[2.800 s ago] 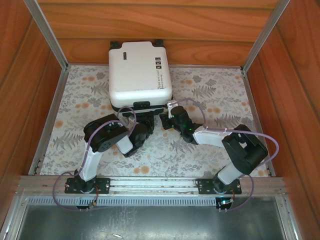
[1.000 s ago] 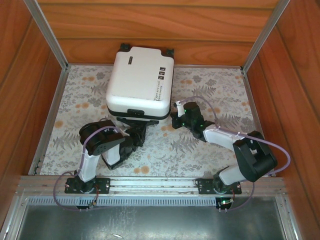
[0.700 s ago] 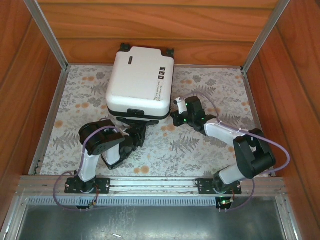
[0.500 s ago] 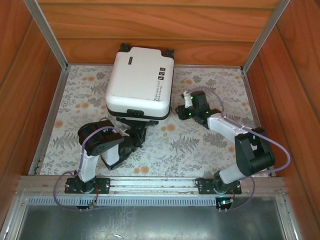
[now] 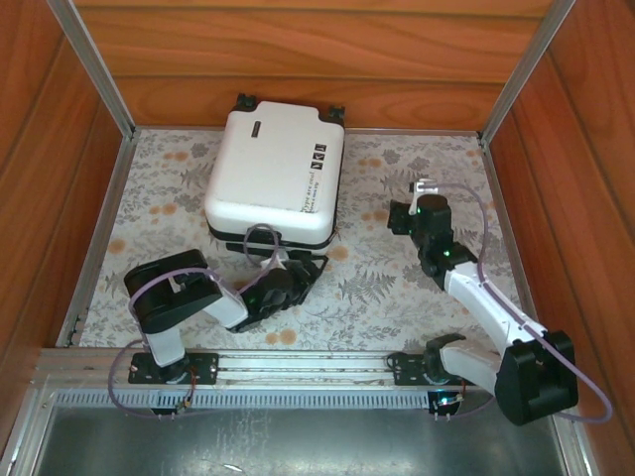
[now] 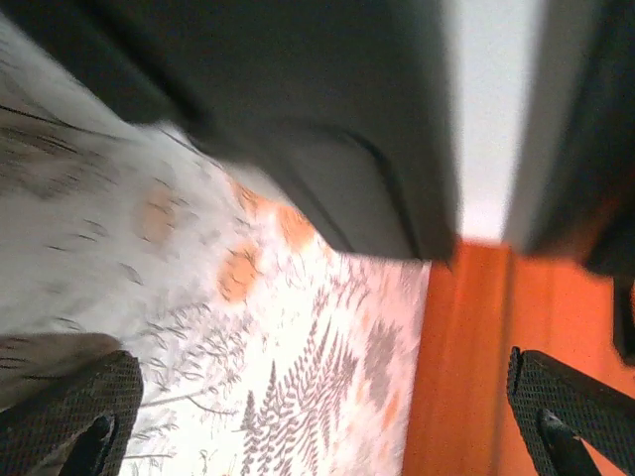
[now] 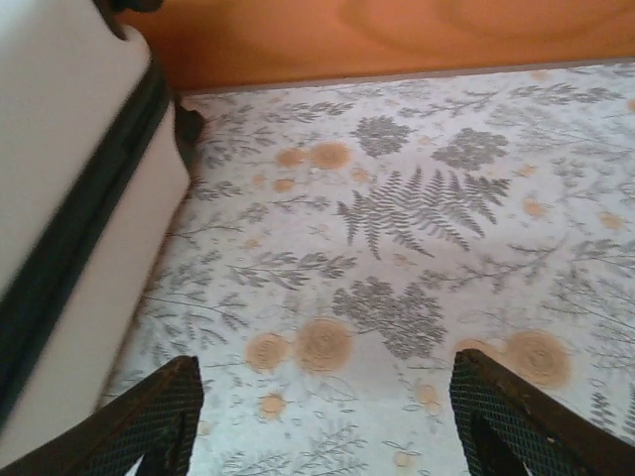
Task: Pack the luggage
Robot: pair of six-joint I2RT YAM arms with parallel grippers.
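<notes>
Releasing the small white hard-shell suitcase [image 5: 276,178], now lying shut at the floral worktop's [image 5: 397,288] 11 o'clock, the left claw [image 6: 317,416] and right claw [image 7: 325,397] have backed off open-jawed, suggesting packing is done.

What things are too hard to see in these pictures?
- Top view: what is inside the luggage, because it is shut.
- Top view: the black marks on its top are too small to read.
- Left wrist view: the luggage is a blurred dark shape, too close.
- Right wrist view: most of the luggage is cut off by the left edge.
</notes>
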